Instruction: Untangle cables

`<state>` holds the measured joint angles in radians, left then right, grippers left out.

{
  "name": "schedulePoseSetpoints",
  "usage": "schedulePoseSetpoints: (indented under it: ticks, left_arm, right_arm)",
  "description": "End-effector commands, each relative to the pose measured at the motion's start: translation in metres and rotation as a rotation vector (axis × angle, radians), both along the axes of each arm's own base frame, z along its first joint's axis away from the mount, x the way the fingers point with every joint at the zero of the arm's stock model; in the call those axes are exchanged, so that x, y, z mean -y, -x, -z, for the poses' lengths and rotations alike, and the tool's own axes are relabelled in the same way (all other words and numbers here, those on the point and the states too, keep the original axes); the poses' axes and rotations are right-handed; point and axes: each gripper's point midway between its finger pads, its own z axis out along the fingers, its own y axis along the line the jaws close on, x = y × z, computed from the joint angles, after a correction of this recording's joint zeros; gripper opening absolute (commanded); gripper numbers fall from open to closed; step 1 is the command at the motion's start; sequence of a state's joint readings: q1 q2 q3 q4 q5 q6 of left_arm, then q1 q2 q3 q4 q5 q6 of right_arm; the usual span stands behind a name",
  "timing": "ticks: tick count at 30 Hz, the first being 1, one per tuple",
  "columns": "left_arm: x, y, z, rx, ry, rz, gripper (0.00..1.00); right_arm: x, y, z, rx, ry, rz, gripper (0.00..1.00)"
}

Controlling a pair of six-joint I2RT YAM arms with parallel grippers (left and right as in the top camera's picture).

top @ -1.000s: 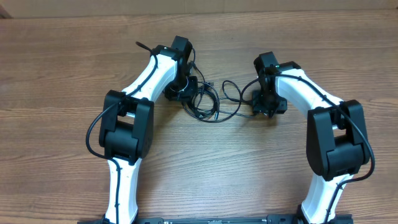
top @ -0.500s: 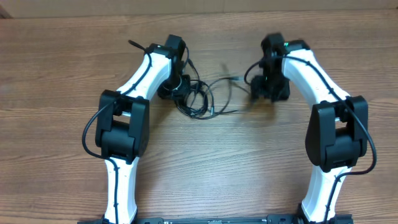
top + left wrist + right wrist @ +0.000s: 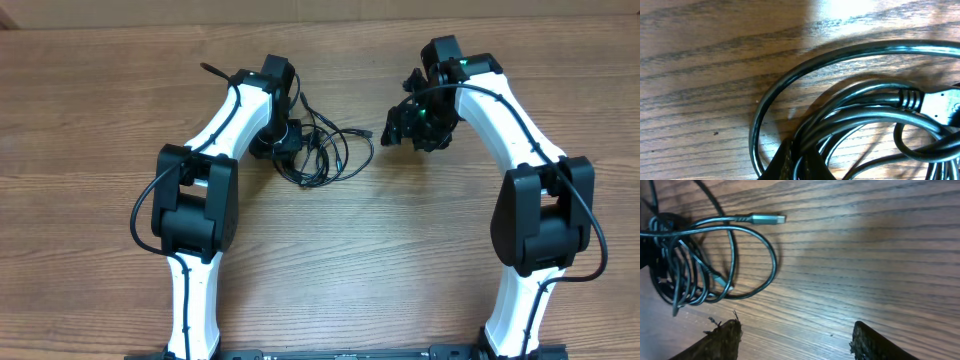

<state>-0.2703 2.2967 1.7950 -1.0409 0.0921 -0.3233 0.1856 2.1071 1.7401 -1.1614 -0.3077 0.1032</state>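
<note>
Left side first: the left gripper [image 3: 287, 140] is clamped fully closed, down low on the desk [image 3: 330, 260] at the left edge of the cables [image 3: 325, 155]. In the left wrist view the strands run straight into its fingertips [image 3: 790, 162]. So imo it's pinching the bundle, tho I can't tell which strand.

The cables sit top-centre of the desk between the two arms. It's a messy coil w/ several loops overlapping and one big loop bulging out to the right. A silver-tipped plug [image 3: 765, 218] pokes out at the coil's upper right. It lies flat and points toward the right arm, clear of the other strands. A 2nd, smaller plug [image 3: 725, 282] is tucked inside the big loop.

The right gripper [image 3: 412, 125] has its fingers [image 3: 722, 340] spread wide w/ nothing between them, and it hovers over bare desk just right of the coil.

My read: the step is the right arm going for a free end while the left acts as anchor. Tips:
- Go for the silver plug end, on the cord just behind the plug. Don't grab the big loop, you'd probs catch 2 strands.
- Come down straight and close only once 1 strand sits between the fingers.
- Pull low and slow, away to the right.
- If the whole coil drags along, stop and regrip, bc yanking likely tightens the knot.
</note>
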Motion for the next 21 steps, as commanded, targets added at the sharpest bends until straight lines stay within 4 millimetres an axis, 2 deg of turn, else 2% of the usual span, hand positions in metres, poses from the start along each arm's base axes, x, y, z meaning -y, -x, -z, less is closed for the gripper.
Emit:
schedulePoseSetpoints:
  ticks: [1, 6, 11, 18, 21]
  left_arm:
    - [-0.031, 0.003, 0.023, -0.028, -0.128, -0.026, 0.04]
    - [-0.031, 0.003, 0.023, -0.028, -0.128, -0.026, 0.04]
    - [-0.031, 0.003, 0.023, -0.027, -0.128, -0.026, 0.04]
    - [-0.015, 0.001, 0.023, -0.025, -0.038, 0.018, 0.04]
    - [-0.009, 0.002, 0.022, -0.03, -0.001, 0.019, 0.04]
  right_arm:
    - [-0.009, -0.002, -0.006, 0.024, -0.01, -0.021, 0.67]
    - [-0.018, -0.001, 0.009, 0.043, 0.001, -0.047, 0.63]
    - [-0.013, -0.003, 0.034, 0.09, 0.089, -0.056, 0.51]
    - [-0.029, -0.008, 0.072, 0.194, 0.072, -0.083, 0.5]
    - [-0.026, -0.006, 0.082, 0.211, 0.089, -0.081, 0.5]
